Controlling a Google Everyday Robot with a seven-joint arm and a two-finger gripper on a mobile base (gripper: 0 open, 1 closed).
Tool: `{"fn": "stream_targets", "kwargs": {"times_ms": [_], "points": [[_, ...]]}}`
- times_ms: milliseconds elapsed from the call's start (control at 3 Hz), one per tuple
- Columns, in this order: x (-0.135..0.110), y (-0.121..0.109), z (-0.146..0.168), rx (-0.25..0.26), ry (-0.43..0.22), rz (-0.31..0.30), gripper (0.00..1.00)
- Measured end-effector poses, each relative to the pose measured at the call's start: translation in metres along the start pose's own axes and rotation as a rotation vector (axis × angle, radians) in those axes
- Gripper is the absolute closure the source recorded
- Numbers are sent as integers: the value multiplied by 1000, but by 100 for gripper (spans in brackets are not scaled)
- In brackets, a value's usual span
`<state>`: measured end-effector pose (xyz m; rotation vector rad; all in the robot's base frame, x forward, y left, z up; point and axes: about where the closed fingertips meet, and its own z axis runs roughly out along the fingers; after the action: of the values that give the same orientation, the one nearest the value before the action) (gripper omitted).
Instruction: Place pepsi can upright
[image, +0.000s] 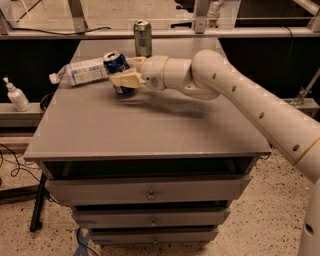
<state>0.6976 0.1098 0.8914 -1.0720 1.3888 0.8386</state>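
The pepsi can (116, 64) is dark blue with a silver top. It is held in my gripper (127, 71) over the back left of the grey cabinet top (150, 125), tilted a little, top up and to the left, its base close to the surface. My gripper's cream fingers (124, 80) are shut around the can's body. My white arm reaches in from the right.
A clear plastic bottle (82, 71) with a white label lies on its side just left of the can. A green can (143, 38) stands upright at the back. A white pump bottle (15, 95) stands on a ledge at the far left. Drawers sit below the top.
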Motion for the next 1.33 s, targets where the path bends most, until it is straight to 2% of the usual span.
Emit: {"fn": "stream_targets", "kwargs": {"times_ms": [333,667,1333], "points": [[16,0,-17,13,-6,20,100],[19,0,-23,12,0,24,82],[17,0,-23,12,0,24,35]]}}
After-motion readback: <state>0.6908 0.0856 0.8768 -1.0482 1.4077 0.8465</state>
